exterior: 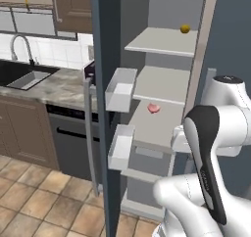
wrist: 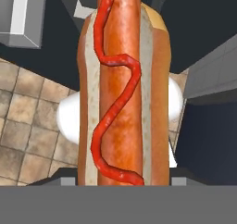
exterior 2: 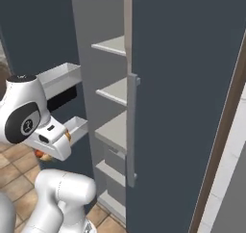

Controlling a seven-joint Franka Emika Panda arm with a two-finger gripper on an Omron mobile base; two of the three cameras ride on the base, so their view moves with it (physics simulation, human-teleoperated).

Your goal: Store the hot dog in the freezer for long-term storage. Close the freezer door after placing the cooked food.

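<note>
One hot dog (wrist: 124, 89), pinched in the tool (wrist: 124, 179), runs lengthwise straight away from the hand camera.

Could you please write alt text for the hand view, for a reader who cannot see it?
A hot dog in a tan bun, topped with a wavy red sauce line, runs up the middle of the picture, held in the shut gripper. Behind it lie brown floor tiles and dark freezer panels.

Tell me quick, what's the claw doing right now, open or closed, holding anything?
Claw: closed on the red-orange sausage in a tan bun with a ketchup squiggle.
</note>
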